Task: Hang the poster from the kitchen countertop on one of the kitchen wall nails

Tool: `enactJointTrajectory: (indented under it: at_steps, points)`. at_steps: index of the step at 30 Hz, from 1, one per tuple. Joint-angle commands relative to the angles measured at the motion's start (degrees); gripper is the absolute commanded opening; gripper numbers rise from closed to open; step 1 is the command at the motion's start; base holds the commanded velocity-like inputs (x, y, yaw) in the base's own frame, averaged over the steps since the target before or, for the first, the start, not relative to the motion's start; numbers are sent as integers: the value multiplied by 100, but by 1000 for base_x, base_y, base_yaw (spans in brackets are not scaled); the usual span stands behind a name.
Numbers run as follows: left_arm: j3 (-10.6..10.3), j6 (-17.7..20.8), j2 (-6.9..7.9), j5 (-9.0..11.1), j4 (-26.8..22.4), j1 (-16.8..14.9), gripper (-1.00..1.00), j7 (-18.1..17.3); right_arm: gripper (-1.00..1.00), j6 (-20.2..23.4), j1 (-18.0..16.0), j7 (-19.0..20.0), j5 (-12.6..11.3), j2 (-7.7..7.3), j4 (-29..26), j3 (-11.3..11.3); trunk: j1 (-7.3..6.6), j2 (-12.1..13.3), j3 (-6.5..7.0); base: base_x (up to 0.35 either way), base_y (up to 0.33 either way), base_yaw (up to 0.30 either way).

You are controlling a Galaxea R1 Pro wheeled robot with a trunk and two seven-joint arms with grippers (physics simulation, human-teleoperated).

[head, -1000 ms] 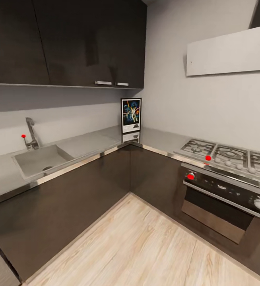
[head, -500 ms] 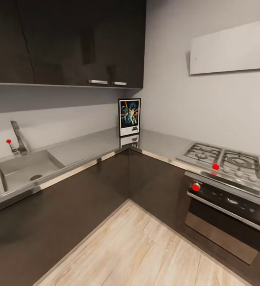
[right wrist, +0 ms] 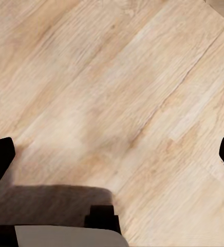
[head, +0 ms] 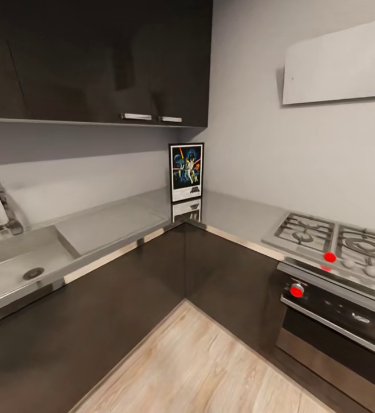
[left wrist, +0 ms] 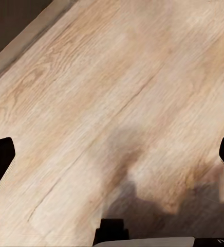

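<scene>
Camera nearer; poster [head: 186, 172] upright on countertop [head: 233, 213]

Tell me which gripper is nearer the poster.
Neither can be called: the poster stands in the countertop corner, about straight ahead, while the left gripper and right gripper both hang over the wooden floor, short of it.

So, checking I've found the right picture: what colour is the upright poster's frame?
Thin black frame, white border inside; head view.
</scene>
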Motion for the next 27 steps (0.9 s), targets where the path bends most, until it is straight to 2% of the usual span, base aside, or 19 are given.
enactJointTrajectory:
  at_steps: [1, 11, 15, 18, 20, 21, 22, 25, 27]
  points:
    - [5, -10, 0, -4, -6, 2, 100, 0, 100, -18, -3, -1, 6, -2, 4, 7, 4, -2, -5, 335, 0, 0]
    - [5, -8, -5, -4, -6, 2, 100, 0, 100, -18, -4, -1, 5, 11, 4, 7, 4, -2, -5, 335, 0, 0]
    - [-40, -37, -15, 14, -141, 2, 100, -6, 100, -18, -4, -1, 5, 4, 4, 4, 4, -2, -5, 60, 0, 0]
    - [-64, -27, -40, 19, -629, 2, 100, -18, 100, -40, -5, -1, 5, -4, 4, 1, 4, -2, -5, 14, 0, 0]
    - [-63, 28, -53, 27, -1349, 2, 100, -29, 100, -143, -4, -1, 5, -8, 4, 0, 4, -2, -5, 6, 0, 0]
    - [-56, 121, -58, 32, -1917, 2, 100, -35, 100, -241, -4, -1, 5, -10, 4, -1, 4, -2, -5, 4, 0, 0]
    - [-54, 205, -62, 34, -2200, 2, 100, -37, 100, -289, -4, -1, 5, -10, 6, -1, 4, -2, -5, 3, 0, 0]
    - [-76, 603, -69, 37, -2984, 2, 100, -40, 100, -390, -3, -1, 5, -14, 9, -1, 4, -2, -5, 2, 0, 0]
    - [-126, 1255, -73, 44, -3924, 2, 100, -47, 100, -457, -3, -1, 5, -18, 12, -2, 4, -2, -5, 0, 0, 0]
